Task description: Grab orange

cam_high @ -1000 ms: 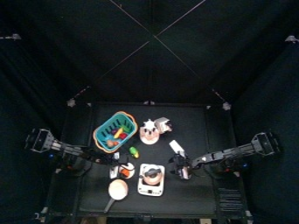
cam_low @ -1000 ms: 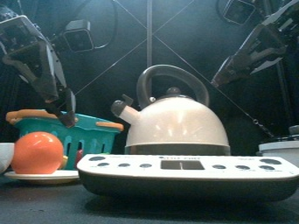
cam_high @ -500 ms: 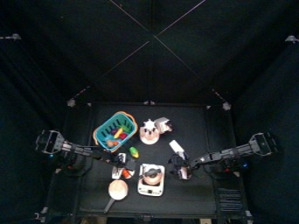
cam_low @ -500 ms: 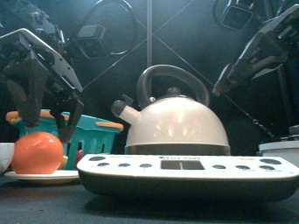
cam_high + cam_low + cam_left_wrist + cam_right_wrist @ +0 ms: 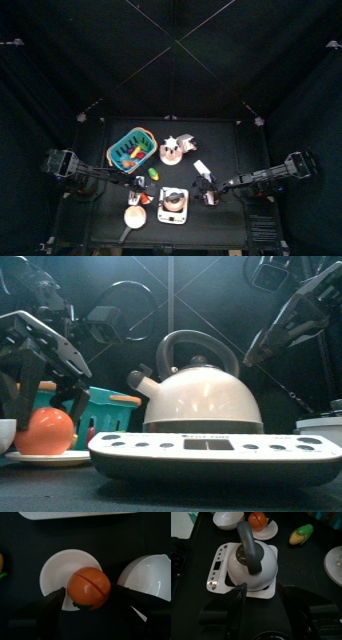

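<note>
Top view: left claw (image 5: 139, 182) over the counter's (image 5: 227, 140) front-left; orange (image 5: 143, 197) beneath, not yet grabbed.

Front view: orange (image 5: 44, 430) on white saucer (image 5: 47, 458), kettle (image 5: 201, 393) just beside.

Left wrist view: jaws spread, flanking orange (image 5: 89, 587); bowl (image 5: 151, 574) crowds one side.

Right wrist view: right claw (image 5: 259, 597) spread, beside kettle (image 5: 249, 561).

I see a white kettle (image 5: 201, 394) on its scale-like base (image 5: 207, 454) filling the frame's centre, a teal basket (image 5: 96, 408) at mid-left behind it, and a small white saucer (image 5: 59, 571) beside a pale bowl (image 5: 152, 577) near the wrist frame's middle.
</note>
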Robot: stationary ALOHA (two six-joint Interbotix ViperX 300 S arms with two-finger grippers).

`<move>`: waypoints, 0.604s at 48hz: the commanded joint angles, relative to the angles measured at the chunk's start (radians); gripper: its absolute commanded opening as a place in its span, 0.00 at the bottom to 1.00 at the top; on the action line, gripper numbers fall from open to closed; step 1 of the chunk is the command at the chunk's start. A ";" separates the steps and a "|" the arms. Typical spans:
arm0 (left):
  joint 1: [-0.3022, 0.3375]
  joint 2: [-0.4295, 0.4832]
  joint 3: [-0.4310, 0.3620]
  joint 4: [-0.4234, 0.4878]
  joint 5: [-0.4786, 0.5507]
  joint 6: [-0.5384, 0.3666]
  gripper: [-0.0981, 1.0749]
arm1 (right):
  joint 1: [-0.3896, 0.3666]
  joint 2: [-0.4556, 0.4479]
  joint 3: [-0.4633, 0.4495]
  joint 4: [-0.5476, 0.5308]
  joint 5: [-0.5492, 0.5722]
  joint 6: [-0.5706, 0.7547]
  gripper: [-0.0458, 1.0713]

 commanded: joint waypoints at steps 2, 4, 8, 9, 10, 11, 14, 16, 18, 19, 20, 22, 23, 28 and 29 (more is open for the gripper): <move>0.000 -0.003 -0.028 0.012 -0.020 0.002 0.95 | 0.002 -0.008 -0.012 0.000 -0.002 0.002 0.81; 0.000 -0.003 -0.026 0.014 -0.025 0.003 0.95 | 0.002 -0.008 -0.012 0.000 -0.002 0.002 0.81; 0.000 -0.002 -0.023 0.014 -0.021 0.003 0.95 | 0.002 -0.008 -0.011 0.000 -0.002 0.002 0.81; 0.000 -0.003 -0.023 0.014 -0.020 0.003 0.95 | 0.002 -0.008 -0.011 0.000 -0.002 0.002 0.81; 0.000 -0.002 -0.021 0.014 -0.018 0.003 0.95 | 0.002 -0.008 -0.011 0.000 -0.002 0.002 0.81; 0.000 -0.003 -0.021 0.014 -0.017 0.003 0.95 | 0.002 -0.008 -0.011 0.000 -0.002 0.002 0.81; 0.000 -0.003 -0.018 0.014 -0.012 0.003 0.94 | 0.002 -0.008 -0.012 0.002 -0.002 0.002 0.81; 0.000 -0.002 -0.017 0.014 -0.012 0.003 0.94 | 0.002 -0.008 -0.011 0.002 -0.002 0.002 0.81; 0.000 -0.002 -0.017 0.014 -0.011 0.003 0.92 | 0.002 -0.008 -0.012 0.000 -0.002 0.000 0.81; 0.000 -0.002 -0.017 0.014 -0.011 0.003 0.91 | 0.002 -0.008 -0.011 0.000 -0.002 0.002 0.81; 0.000 -0.002 -0.017 0.014 -0.011 0.003 0.90 | 0.002 -0.008 -0.012 0.002 -0.002 0.002 0.81; 0.000 -0.002 -0.017 0.015 -0.011 0.003 0.87 | 0.002 -0.008 -0.011 0.000 -0.002 0.002 0.81; 0.000 -0.002 -0.017 0.015 -0.011 0.003 0.86 | 0.002 -0.008 -0.012 0.002 -0.002 0.002 0.81; 0.002 -0.002 -0.017 0.015 -0.009 0.005 0.77 | 0.002 -0.008 -0.012 0.000 -0.002 0.000 0.81; 0.003 -0.002 -0.017 0.015 -0.009 0.003 0.76 | 0.002 -0.008 -0.012 0.000 -0.002 0.000 0.81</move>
